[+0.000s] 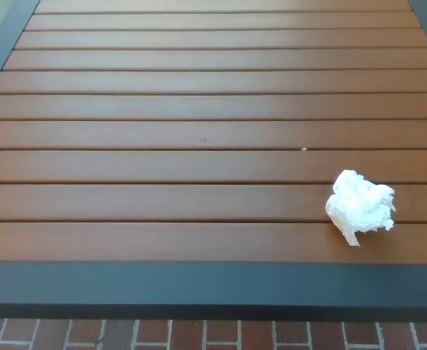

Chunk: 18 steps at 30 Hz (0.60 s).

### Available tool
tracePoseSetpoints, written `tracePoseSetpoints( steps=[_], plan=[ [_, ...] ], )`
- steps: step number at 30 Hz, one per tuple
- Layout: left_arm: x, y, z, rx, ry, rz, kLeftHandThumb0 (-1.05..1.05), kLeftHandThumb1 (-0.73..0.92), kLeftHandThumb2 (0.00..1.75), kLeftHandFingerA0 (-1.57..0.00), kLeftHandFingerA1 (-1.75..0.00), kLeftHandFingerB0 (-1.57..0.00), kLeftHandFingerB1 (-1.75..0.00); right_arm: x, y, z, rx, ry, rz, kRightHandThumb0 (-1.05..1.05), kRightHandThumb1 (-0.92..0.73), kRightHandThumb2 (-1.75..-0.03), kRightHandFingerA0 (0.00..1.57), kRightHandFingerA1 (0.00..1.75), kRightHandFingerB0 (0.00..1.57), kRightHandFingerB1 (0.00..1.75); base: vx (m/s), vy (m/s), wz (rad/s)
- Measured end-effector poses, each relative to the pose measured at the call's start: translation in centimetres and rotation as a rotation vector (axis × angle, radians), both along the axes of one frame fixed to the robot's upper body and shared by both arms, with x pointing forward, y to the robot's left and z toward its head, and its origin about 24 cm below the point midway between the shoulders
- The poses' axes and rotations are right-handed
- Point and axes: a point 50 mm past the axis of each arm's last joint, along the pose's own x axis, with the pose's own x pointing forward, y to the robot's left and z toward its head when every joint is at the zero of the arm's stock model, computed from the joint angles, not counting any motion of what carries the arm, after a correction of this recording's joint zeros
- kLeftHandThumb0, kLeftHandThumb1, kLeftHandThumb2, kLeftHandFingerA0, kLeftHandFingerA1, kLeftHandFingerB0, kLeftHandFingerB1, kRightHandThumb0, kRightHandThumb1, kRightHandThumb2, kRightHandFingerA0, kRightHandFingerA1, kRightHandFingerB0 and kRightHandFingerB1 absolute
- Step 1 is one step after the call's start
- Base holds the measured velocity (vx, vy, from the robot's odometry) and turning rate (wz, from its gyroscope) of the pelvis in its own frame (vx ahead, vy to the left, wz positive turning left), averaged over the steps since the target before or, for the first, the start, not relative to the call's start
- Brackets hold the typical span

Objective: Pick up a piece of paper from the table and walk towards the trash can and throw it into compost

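Note:
A crumpled white piece of paper [360,205] lies on the brown slatted table [162,138], near the front edge and toward the right side of the head view. No part of either hand or arm shows. No trash can is in view.
The table has a dark grey frame [199,286] along its front edge and dark rails at the left and right. Below the front edge runs a strip of red brick floor [199,334]. A tiny pale crumb [304,149] lies on a middle slat.

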Motion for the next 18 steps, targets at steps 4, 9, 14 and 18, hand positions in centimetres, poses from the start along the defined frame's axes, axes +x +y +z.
tracePoseSetpoints(
  steps=[4,9,14,18],
  plan=[
    [-0.3,0.0,0.0,-0.003,0.008,0.004,-0.17,0.66,0.6,-0.88,-0.55,-0.75,-0.51,0.0,-0.4,0.4,0.004,-0.045,-0.057,-0.08,-0.6,-0.58,0.88,0.64,0.71,0.57,0.0,0.0,0.0],
    [-0.7,0.0,-0.1,-0.003,0.017,0.009,-0.15,0.66,0.6,-0.88,-0.56,-0.73,-0.52,0.3,-1.5,1.4,0.012,-0.178,-0.195,-0.12,-0.61,-0.58,0.77,0.61,0.51,0.48,0.0,0.0,0.0],
    [-0.8,-0.2,-0.2,-0.008,0.012,0.023,-0.08,0.68,0.6,-0.94,-0.58,-0.81,-0.54,1.1,-2.9,3.1,0.004,-0.382,-0.347,-0.4,-0.71,-0.61,0.15,0.58,0.0,0.3,0.0,0.0,0.0],
    [-0.3,-0.3,-0.3,-0.014,-0.008,0.031,-0.1,0.68,0.61,-0.93,-0.58,-0.77,-0.53,2.2,-4.0,5.0,-0.003,-0.565,-0.43,-0.47,-0.7,-0.61,0.0,0.33,0.0,0.08,0.0,0.0,0.0]
  ],
)
